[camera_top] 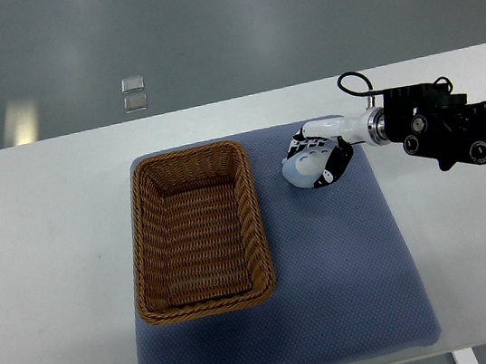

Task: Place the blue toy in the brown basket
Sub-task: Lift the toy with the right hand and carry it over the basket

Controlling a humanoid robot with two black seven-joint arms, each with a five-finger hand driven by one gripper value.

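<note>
Blue toy, a pale, light-blue rounded object, lies under and partly inside the right hand, just beyond the right-hand long side of the brown basket and toward its far end, over the blue-grey mat that covers the middle of the white table. The right arm enters from the picture's right edge, its dark wrist housing and a looped cable trailing behind the white hand. The white-and-black fingers curl around the toy, so the hand appears clamped on it, though whether the toy is lifted clear of the mat or touching it cannot be told from this steep view. The basket is upright, oblong and holds nothing visible; its far-right rim stands close to the hand but apart from it. The left arm is out of view. Judged from this arrangement, the step in hand is the grasp or the very start of the carry, with transfer and release not yet done. The next move calls for raising the toy above the woven rim, travelling a short way leftward over the basket's interior, and only then opening the fingers; too low a path risks catching the rim and shoving the basket across the mat.
</note>
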